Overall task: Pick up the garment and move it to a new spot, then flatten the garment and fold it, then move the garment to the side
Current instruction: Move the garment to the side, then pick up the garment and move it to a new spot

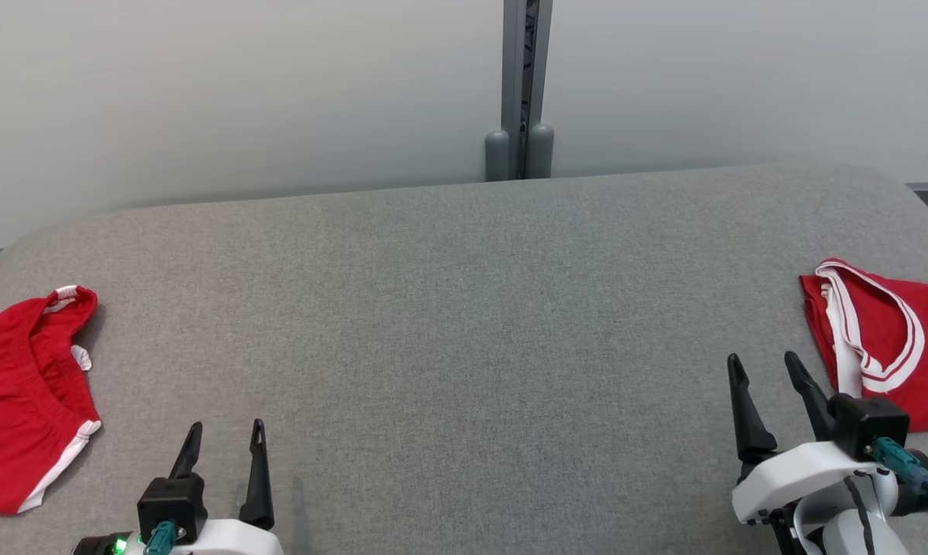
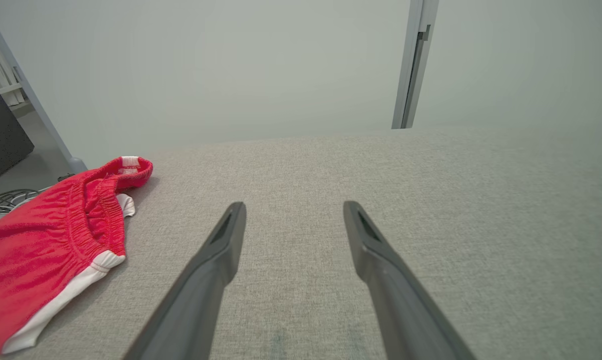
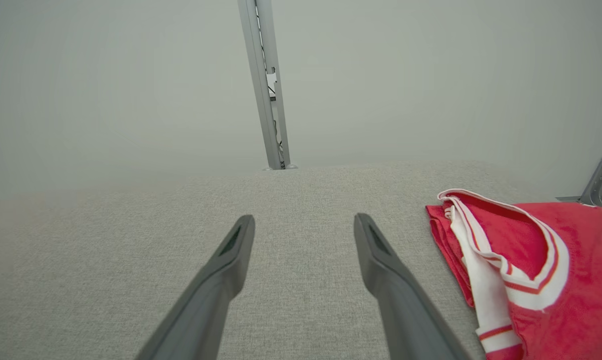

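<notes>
Fingers [image 2: 216,260] wide and empty on each side: red shorts [image 1: 17,401] lie left of the left gripper [image 1: 226,425], a seemingly folded red jersey [image 1: 896,339] right of the right gripper [image 1: 762,358].

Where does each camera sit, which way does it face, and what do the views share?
Head view: on the robot's head, facing forward and down over the grey table; left gripper and right gripper, both open, show at the bottom.
Left wrist view: on the left wrist, facing along its two fingers over the table; red shorts lie left.
Right wrist view: on the right wrist, along its fingers; red jersey lies right.
Shared: all three show the wall post.
</notes>
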